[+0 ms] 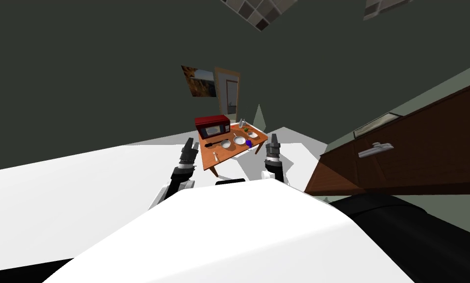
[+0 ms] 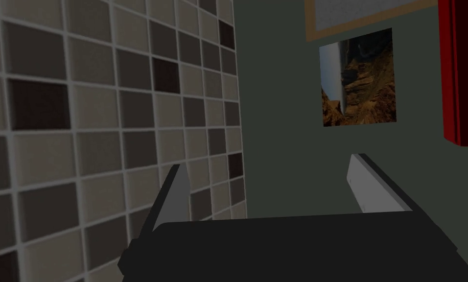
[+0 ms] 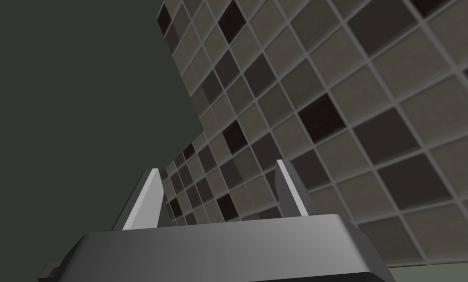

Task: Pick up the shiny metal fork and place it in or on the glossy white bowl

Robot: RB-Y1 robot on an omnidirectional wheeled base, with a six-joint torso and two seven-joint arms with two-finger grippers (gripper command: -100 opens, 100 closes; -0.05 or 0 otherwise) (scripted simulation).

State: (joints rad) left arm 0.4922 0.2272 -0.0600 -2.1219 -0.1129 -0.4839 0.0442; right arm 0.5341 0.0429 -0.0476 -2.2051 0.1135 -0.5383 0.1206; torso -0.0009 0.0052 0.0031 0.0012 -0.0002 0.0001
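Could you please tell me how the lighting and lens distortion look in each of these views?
Head view: rolled and very wide, so the dim green walls splay and the table slants with the whole frame; the floor renders bright white. Left wrist view: dim, left hand open. Right wrist view: dim too, right hand open.

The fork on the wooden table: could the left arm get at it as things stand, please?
Probably not yet. The left gripper is open but raised, aimed at the wall, and the table looks farther ahead. The fork lies near its front edge with nothing over it, so approaching should do.
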